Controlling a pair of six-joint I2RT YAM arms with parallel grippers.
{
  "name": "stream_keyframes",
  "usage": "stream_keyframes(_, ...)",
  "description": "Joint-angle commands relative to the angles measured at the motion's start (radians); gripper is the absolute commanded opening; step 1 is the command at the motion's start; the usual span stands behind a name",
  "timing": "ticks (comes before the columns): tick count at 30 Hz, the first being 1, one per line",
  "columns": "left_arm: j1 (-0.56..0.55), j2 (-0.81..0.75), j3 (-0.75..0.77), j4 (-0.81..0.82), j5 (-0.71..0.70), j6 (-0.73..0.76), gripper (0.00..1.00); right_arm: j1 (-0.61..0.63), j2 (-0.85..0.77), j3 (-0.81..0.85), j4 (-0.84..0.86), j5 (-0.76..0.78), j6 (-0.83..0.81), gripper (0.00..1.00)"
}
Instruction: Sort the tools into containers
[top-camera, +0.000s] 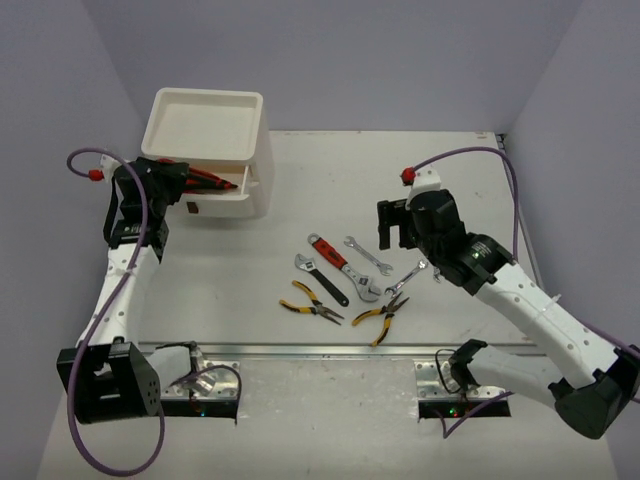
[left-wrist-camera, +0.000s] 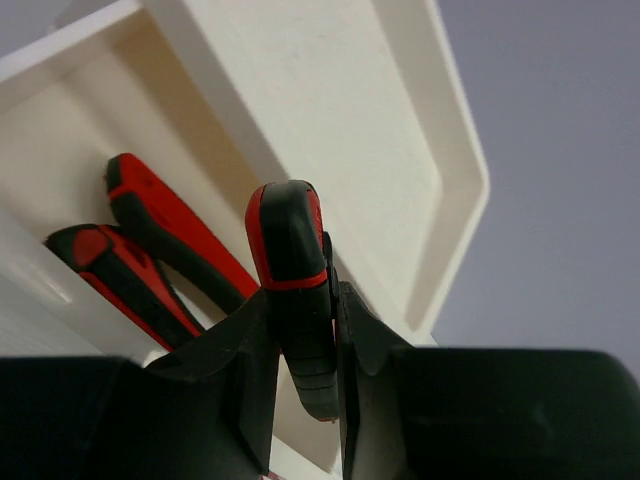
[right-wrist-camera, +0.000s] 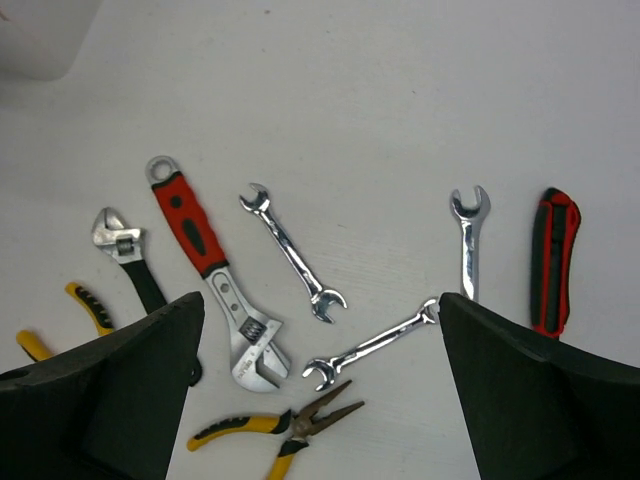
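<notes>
The white container unit (top-camera: 210, 125) stands at the back left, with a shallow tray on top and one drawer (top-camera: 215, 185) pulled out to the front. My left gripper (top-camera: 188, 180) is at that drawer, shut on a red-and-black utility knife (left-wrist-camera: 293, 280). More red-and-black tools (left-wrist-camera: 150, 255) lie in the drawer. My right gripper (top-camera: 396, 225) hangs open and empty above the loose tools. Those are a red-handled adjustable wrench (right-wrist-camera: 200, 240), a black-handled one (right-wrist-camera: 130, 262), three silver wrenches (right-wrist-camera: 292, 252) (right-wrist-camera: 370, 346) (right-wrist-camera: 467, 240) and two yellow-handled pliers (right-wrist-camera: 270, 432) (right-wrist-camera: 55, 325).
A red-and-black tool (right-wrist-camera: 553, 262) lies at the right of the right wrist view; the arm hides it from above. Grey walls close in the table on three sides. A metal rail (top-camera: 330, 350) runs along the near edge by the arm bases.
</notes>
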Motion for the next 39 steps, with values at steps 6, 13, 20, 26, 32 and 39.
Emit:
stream_keyframes(6, 0.037, 0.087, 0.098, 0.012, 0.094, -0.049, 0.91, -0.131, 0.055, -0.050, -0.040, -0.085, 0.021, 0.99)
stream_keyframes(13, 0.037, -0.027, 0.170, -0.029, 0.164, 0.037, 1.00, -0.348, 0.218, -0.022, -0.036, -0.258, 0.028, 0.99)
stream_keyframes(20, 0.035, -0.267, 0.068, -0.116, 0.222, 0.201, 1.00, -0.523, 0.371, 0.051, -0.038, -0.153, -0.018, 0.99)
stream_keyframes(26, 0.022, -0.398, -0.133, -0.170, 0.412, 0.390, 1.00, -0.608, 0.544, 0.125, 0.010, -0.072, -0.103, 0.99)
stream_keyframes(32, -0.112, -0.463, -0.216, -0.223, 0.372, 0.486, 1.00, -0.777, 0.679, 0.164, 0.052, -0.328, -0.138, 0.89)
stream_keyframes(39, -0.225, -0.398, -0.185, -0.280, 0.343, 0.537, 1.00, -0.810, 0.831, 0.155, 0.043, -0.357, -0.176, 0.71)
